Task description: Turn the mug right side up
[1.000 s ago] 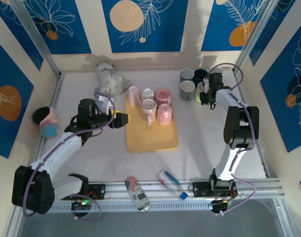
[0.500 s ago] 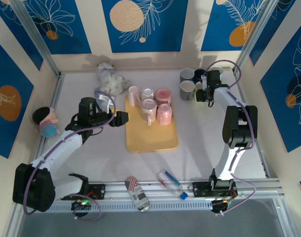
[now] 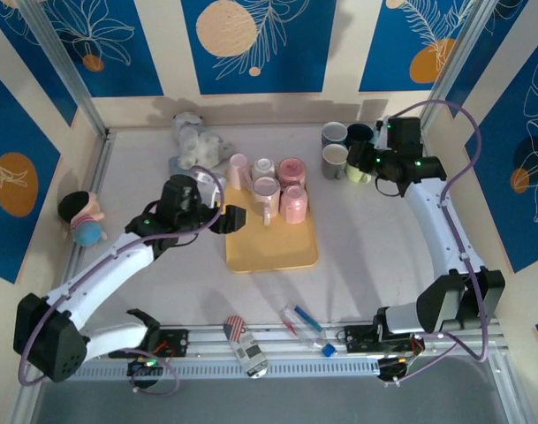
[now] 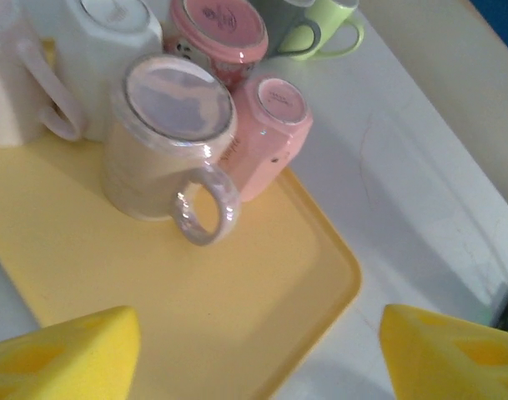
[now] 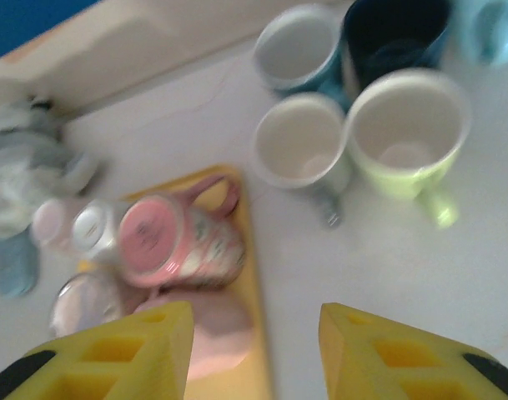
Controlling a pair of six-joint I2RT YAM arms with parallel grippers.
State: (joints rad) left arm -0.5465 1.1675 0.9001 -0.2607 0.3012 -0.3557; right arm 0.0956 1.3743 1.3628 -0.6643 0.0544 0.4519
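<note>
A yellow tray (image 3: pixel 273 252) holds several mugs standing upside down: a beige one (image 4: pixel 162 142) with its handle toward me, a pink one (image 4: pixel 266 133) beside it, and a patterned pink one (image 5: pixel 174 237) behind. My left gripper (image 3: pixel 231 218) hangs open over the tray's left side, its yellow fingers (image 4: pixel 70 358) apart above bare tray (image 4: pixel 262 275). My right gripper (image 3: pixel 367 164) is open too (image 5: pixel 255 350), hovering above the upright mugs. It holds nothing.
Upright mugs cluster at the back right: green (image 5: pixel 408 133), grey (image 5: pixel 299 146), blue-grey (image 5: pixel 299 46) and dark (image 5: pixel 395 29). A plush toy (image 3: pixel 198 141) lies at the back, a doll (image 3: pixel 85 219) at the left, and a striped item and a clear plastic bottle near the front.
My left gripper has moved right, over the tray's left edge. The right arm has swung out to the right and risen, with its gripper still by the upright mugs.
</note>
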